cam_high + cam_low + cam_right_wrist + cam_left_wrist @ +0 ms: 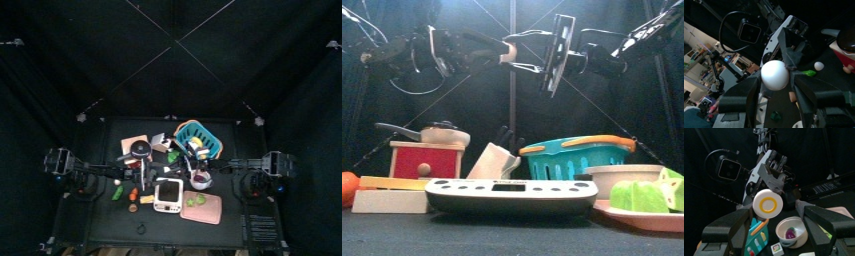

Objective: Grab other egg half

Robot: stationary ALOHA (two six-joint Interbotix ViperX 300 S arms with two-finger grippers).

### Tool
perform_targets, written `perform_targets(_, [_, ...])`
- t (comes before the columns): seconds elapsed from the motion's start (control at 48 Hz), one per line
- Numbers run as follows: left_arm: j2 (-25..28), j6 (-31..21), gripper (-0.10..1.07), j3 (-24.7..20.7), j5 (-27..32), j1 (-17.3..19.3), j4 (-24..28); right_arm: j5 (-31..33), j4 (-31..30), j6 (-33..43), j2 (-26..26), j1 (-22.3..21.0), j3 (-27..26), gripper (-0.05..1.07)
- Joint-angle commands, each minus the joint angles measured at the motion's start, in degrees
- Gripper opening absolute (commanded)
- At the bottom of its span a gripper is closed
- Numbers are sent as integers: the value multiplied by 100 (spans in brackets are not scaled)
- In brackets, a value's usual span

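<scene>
Pinching the egg (775, 75) in the right gripper (775, 81), up in mid-air between the two arms. Facing it with the left gripper (774, 210) spread wide, jaws flanking the free half without closing. Left to do, apparently: clamping onto that half.

The plate (652, 216) right of the scale (510, 197) is cut off; the orange thing (348, 187) left too.

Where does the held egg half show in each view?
Top: too small to find.
Front: small, top centre, between the grippers.
Left wrist: egg half centre, yolk face showing.
Right wrist: centre, rounded back, in the right tool.
Landmark: white bowl, in top, front and left wrist.
</scene>
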Motion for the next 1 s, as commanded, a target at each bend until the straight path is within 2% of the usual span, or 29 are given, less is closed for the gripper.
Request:
perform_targets(0.0, [-404, 18, 98, 123, -18, -44, -246, -53, 18, -18, -114, -35, -26, 64])
perform_targets(0.104, [-932, 0, 98, 396, 281, -70, -536, -53, 26, -18, -114, -35, 44, 64])
perform_targets(0.208, [-1538, -26, 98, 624, 1187, -149, -949, -53, 0, -18, -123, -26, 132, 64])
perform_targets(0.292, [-2048, -18, 98, 712, 2496, -246, -1433, -44, 0, -18, -132, -18, 229, 64])
perform_targets(0.312, [-2109, -18, 98, 721, 2654, -255, -1485, -53, -9, -18, -123, -9, 246, 64])
perform_targets(0.333, [-2259, -18, 98, 712, 3164, -264, -1617, -53, -18, -18, -123, 0, 281, 64])
perform_targets(0.396, [-2558, -9, 98, 686, 4201, -264, -1837, -53, -35, -18, -123, 0, 334, 64])
perform_targets(0.5, [-2944, -18, 98, 668, 5713, -246, -1969, -44, -62, -26, -123, 0, 396, 64])
perform_targets(0.583, [-3138, -18, 98, 712, 6697, -220, -1969, -44, -88, -26, -123, 0, 413, 64])
perform_targets(0.792, [-3182, -44, 98, 861, 7822, -211, -1890, -26, -123, -26, -114, 0, 413, 64])
perform_targets(0.979, [-3190, -141, 98, 967, 8587, -123, -1969, 53, -123, -26, -114, 9, 439, 64])
